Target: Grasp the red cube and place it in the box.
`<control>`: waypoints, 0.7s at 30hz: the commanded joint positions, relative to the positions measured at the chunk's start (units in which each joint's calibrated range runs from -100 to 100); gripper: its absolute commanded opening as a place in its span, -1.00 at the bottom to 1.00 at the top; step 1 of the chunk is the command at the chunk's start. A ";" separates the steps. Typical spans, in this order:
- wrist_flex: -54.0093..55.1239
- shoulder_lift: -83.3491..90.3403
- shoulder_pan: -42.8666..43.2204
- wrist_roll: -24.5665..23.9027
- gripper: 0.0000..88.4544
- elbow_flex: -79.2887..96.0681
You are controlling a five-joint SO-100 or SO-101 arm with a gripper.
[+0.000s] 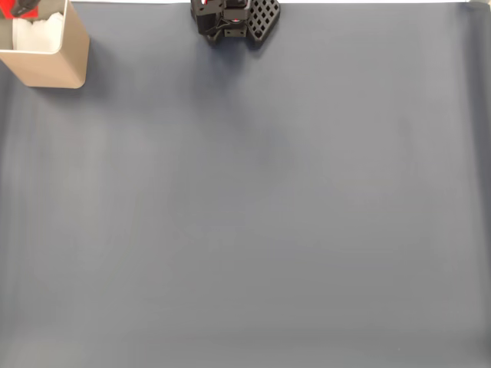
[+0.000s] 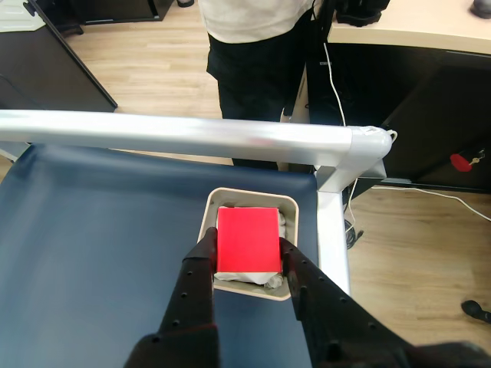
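Red cube (image 2: 247,239) is being gripped between the black jaws directly above the open tan box (image 2: 210,213), awaiting only release

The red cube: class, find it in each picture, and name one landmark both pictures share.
Fixed view: the red cube is a red sliver at the top left corner, above the box.
Wrist view: the cube sits lower centre, between the tool fingers, over the box.
Shared landmark: the box.
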State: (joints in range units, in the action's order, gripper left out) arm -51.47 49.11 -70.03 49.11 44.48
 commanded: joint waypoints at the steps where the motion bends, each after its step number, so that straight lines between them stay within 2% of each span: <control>1: 1.14 1.24 -0.78 0.39 -1.00 -0.60; 15: 1.96 1.06 -0.78 0.34 -0.99 -0.05; 21: 2.21 1.15 -0.71 -0.20 -0.62 0.13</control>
State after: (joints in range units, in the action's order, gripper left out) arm -50.28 49.11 -70.25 49.11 44.85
